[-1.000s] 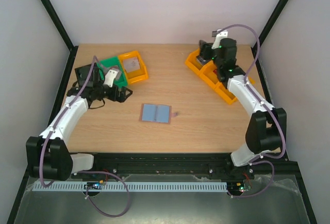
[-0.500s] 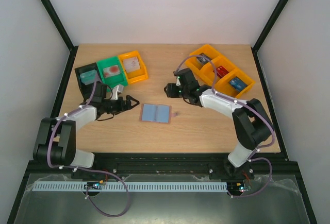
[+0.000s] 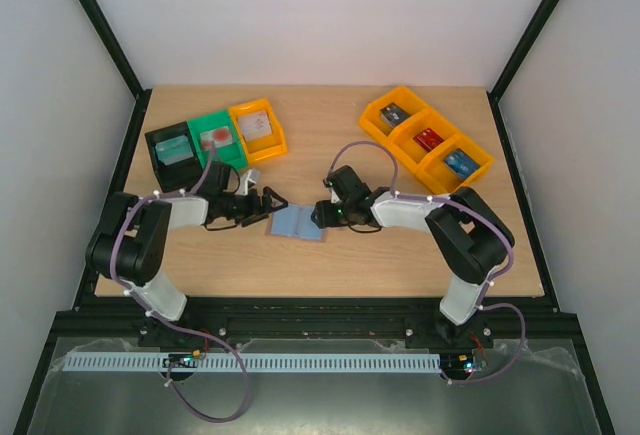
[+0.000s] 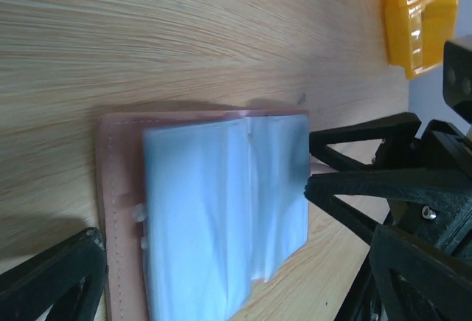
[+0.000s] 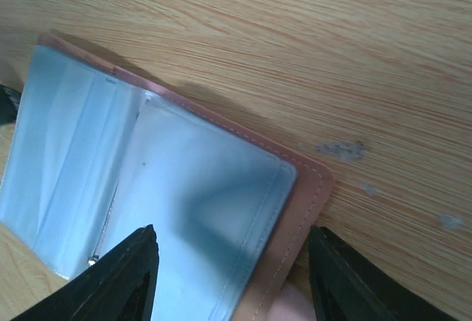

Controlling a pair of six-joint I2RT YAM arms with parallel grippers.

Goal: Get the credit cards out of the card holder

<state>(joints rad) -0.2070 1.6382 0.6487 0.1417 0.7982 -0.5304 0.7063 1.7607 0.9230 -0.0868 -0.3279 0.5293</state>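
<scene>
Midway across the table point(image 3: 330, 130), between the two arms, the holder point(image 3: 296, 223) lies spread open with its blue lining up, its long axis running from one arm toward the other. Just off its left edge hangs the left gripper point(image 3: 271, 207), fingers splayed wide and holding nothing. Over the opposite panel sits the right gripper point(image 3: 322, 217), jaws apart on either side of that panel's corner and clamped on nothing I can see; it looks the nearer of the two. Both wrist views show pockets that look empty to me. Three cards point(image 3: 214, 137) lie in the bins point(image 3: 280, 135) at the far left, well apart from the holder.
</scene>
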